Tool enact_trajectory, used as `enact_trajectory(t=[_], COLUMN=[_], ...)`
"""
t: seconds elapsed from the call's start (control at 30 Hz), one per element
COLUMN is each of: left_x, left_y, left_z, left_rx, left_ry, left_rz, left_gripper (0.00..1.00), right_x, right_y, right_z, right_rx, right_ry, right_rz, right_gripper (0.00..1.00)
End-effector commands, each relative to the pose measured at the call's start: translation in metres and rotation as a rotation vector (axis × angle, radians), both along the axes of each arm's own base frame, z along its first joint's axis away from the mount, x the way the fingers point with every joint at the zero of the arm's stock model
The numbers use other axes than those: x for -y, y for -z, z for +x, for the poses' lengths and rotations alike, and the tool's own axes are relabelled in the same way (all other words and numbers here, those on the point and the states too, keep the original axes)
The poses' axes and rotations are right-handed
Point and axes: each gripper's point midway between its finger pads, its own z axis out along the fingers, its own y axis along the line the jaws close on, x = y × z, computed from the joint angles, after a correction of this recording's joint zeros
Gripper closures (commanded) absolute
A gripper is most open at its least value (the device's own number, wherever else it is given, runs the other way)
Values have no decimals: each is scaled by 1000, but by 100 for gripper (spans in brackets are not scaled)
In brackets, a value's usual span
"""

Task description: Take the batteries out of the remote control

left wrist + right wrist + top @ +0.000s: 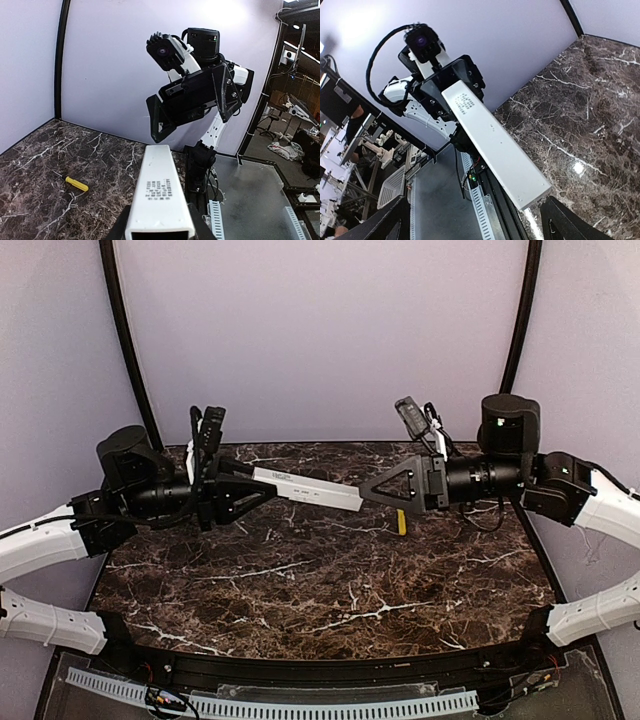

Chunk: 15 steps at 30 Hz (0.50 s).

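Note:
The remote control [310, 488] is a long white bar held level above the table. My left gripper [262, 483] is shut on its left end. In the left wrist view the remote control [160, 190] runs away from my left gripper [160, 232], printed side up. My right gripper [368, 492] stands open at the bar's free end. In the right wrist view that end of the remote control [490, 135] sits just ahead of the wide-apart fingers of my right gripper [475, 225] and touches neither. The batteries are hidden.
A yellow-handled screwdriver [402, 522] lies on the dark marble table [300, 590], below the right gripper, and shows too in the left wrist view [76, 183]. Purple walls close the back and sides. A cable rail [300, 705] runs along the near edge.

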Motion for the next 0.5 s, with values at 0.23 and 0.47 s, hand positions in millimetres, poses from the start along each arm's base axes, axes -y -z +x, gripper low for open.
enact_trajectory(t=[0.23, 0.47], left_x=[3, 1], left_y=[-15, -20], left_z=[-8, -16], left_rx=[285, 380], left_ry=[46, 74], left_rz=[-19, -60], left_gripper=[100, 100], right_x=[10, -1], right_y=[13, 13], right_z=[23, 25], right_rx=[-329, -428], right_ry=[208, 201], right_rz=[-45, -16], right_gripper=[9, 11])
